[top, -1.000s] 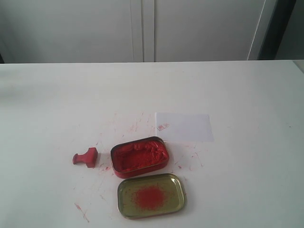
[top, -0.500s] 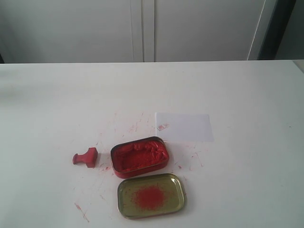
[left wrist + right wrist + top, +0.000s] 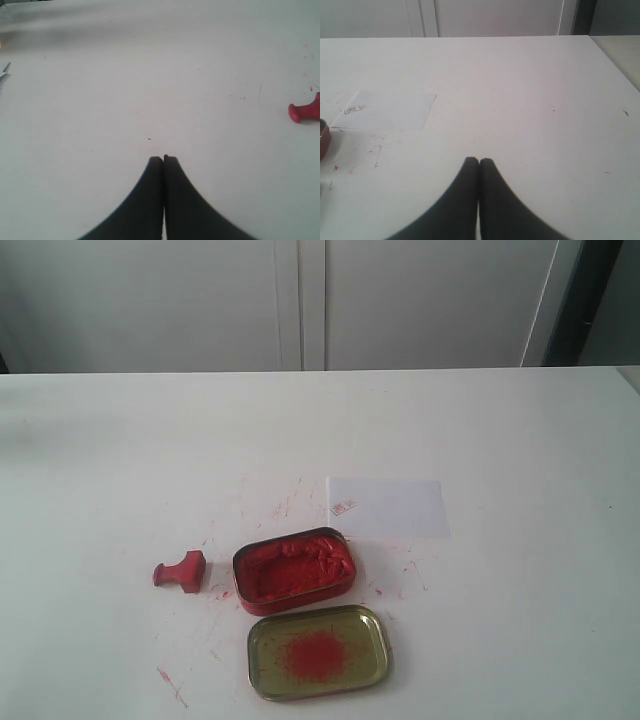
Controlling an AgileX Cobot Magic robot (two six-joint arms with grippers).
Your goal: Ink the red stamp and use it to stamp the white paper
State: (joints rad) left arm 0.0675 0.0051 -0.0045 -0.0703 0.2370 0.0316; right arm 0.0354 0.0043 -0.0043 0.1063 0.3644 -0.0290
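The white table (image 3: 500,640) has red smears near the tin (image 3: 294,570); pale cabinet doors (image 3: 300,300) stand behind. The stamp (image 3: 181,572) lies left of the tin, the paper (image 3: 388,508) just beyond it. The left gripper (image 3: 163,159) and right gripper (image 3: 479,161) are both fully closed, empty.

Red stamp (image 3: 181,572), white paper (image 3: 389,507)

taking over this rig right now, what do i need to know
Left gripper: shut, empty. Right gripper: shut, empty.
Red stamp lies on its side, just left of the open ink tin. Gold lid sits in front of the tin, white paper behind it.
Done: paper bears one small red imprint near a corner.
Left: nothing.
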